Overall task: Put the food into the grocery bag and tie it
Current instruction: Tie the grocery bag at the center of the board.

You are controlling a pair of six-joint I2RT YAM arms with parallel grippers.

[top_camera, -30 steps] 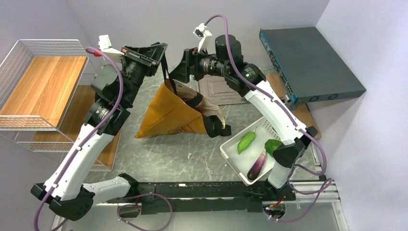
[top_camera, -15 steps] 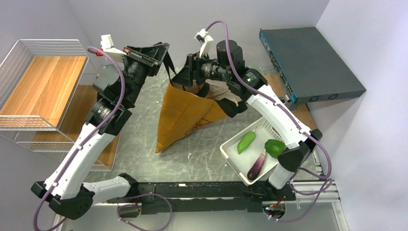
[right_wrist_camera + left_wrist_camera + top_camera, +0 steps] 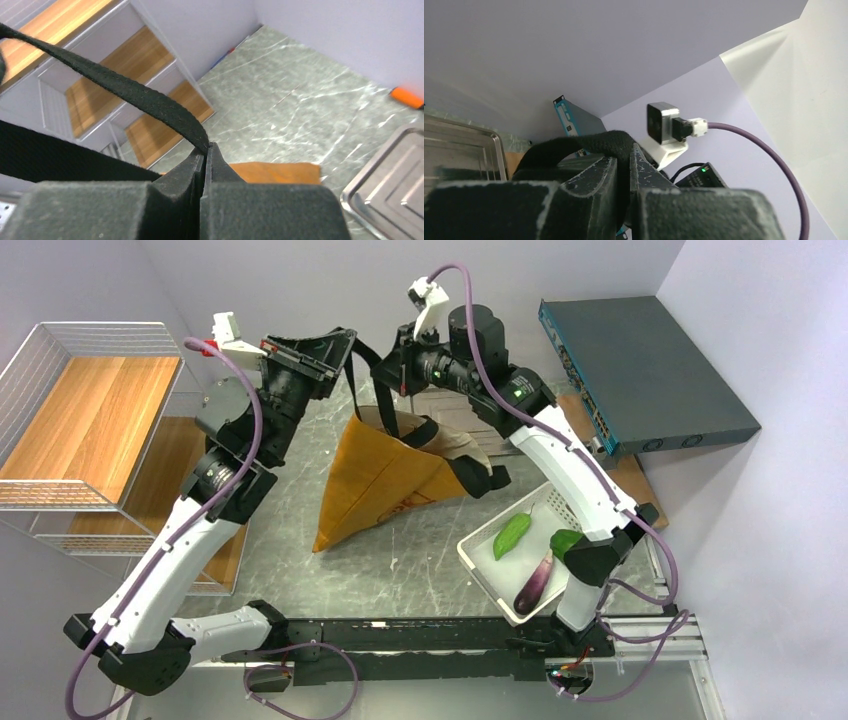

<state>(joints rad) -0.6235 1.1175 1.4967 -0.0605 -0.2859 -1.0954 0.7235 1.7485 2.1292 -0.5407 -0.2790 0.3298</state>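
Note:
The mustard grocery bag (image 3: 385, 485) hangs point-down over the table, one black strap (image 3: 385, 405) pulled up between my two grippers. High on the left, my left gripper (image 3: 343, 340) is shut on a strap (image 3: 574, 145) that loops over its fingertips (image 3: 626, 155). Just right of it, my right gripper (image 3: 393, 365) is shut on the same strap (image 3: 125, 90) pinched at its tips (image 3: 206, 150); the bag's fabric (image 3: 280, 172) shows below. Food lies in a white basket (image 3: 480, 565): a purple eggplant (image 3: 533, 585) and two green vegetables (image 3: 512, 535). The bag's inside is hidden.
A wire shelf with wooden boards (image 3: 90, 410) fills the left side. A blue-grey flat box (image 3: 640, 370) sits at the back right. A metal tray (image 3: 450, 425) lies behind the bag. The right arm's forearm (image 3: 580, 475) passes over the basket's far side.
The right gripper has closed on a strap and risen a little. The bag has swung right and now hangs more upright under both grippers. The left gripper has kept its hold.

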